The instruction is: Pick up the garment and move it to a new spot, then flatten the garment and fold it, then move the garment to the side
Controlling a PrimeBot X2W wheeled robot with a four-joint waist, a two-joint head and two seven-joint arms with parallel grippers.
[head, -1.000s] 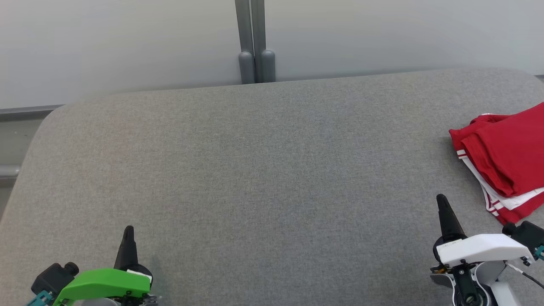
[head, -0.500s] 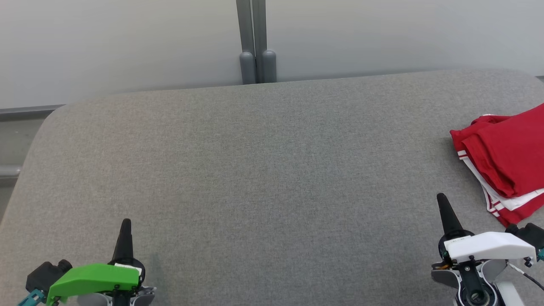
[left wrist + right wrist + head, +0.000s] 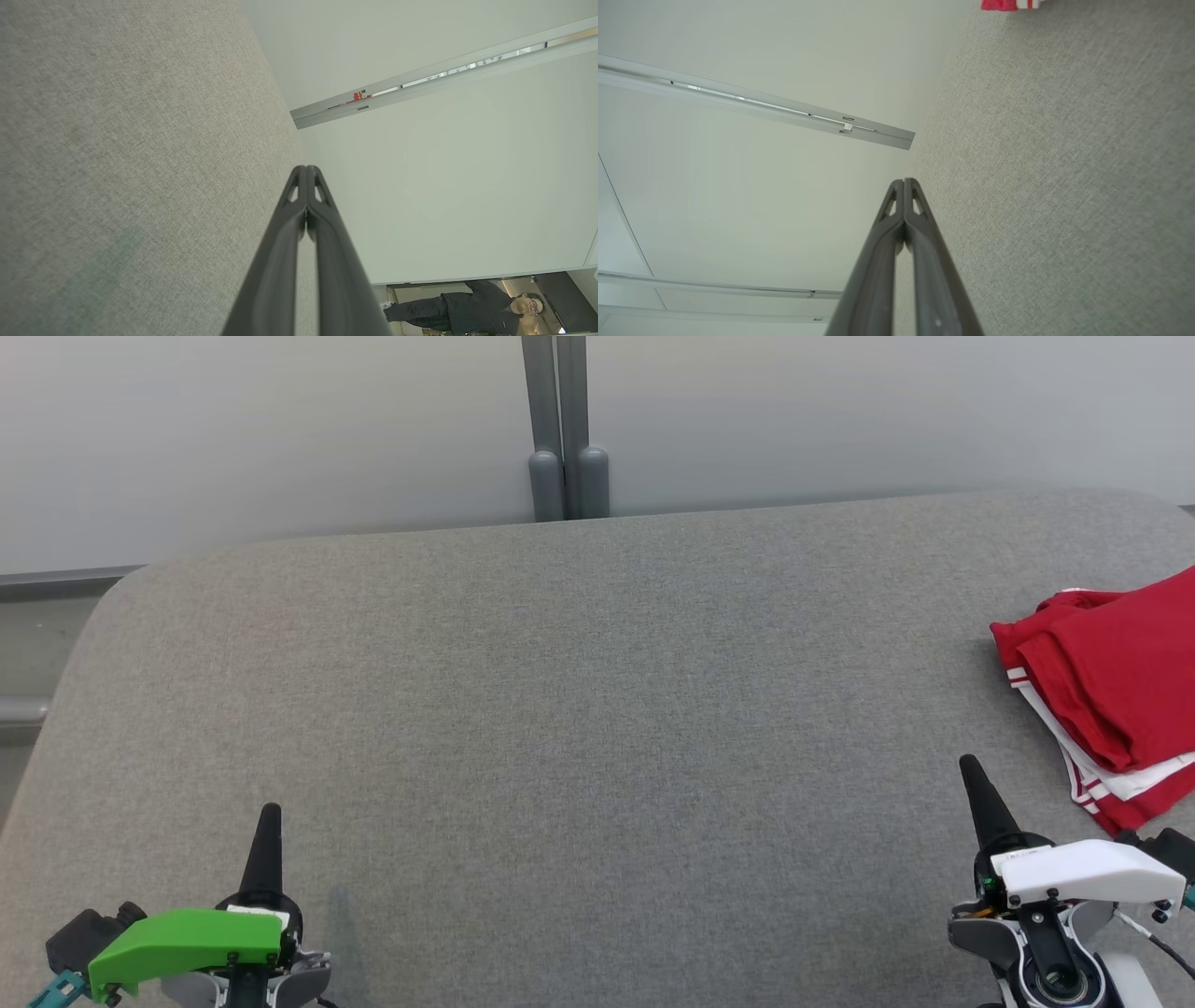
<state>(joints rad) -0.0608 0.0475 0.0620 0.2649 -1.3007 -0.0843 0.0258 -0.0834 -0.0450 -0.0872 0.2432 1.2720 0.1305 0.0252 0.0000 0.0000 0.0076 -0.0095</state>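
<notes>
The red garment (image 3: 1116,681) on the grey table (image 3: 579,709) is cut off at right. My left gripper (image 3: 268,814) and right gripper (image 3: 969,767) are pressed together, empty.

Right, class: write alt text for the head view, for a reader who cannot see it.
A folded red garment with white stripes lies at the right edge of a grey padded surface. The left claw and right claw, both shut and empty, point up from the lower corners.
</notes>
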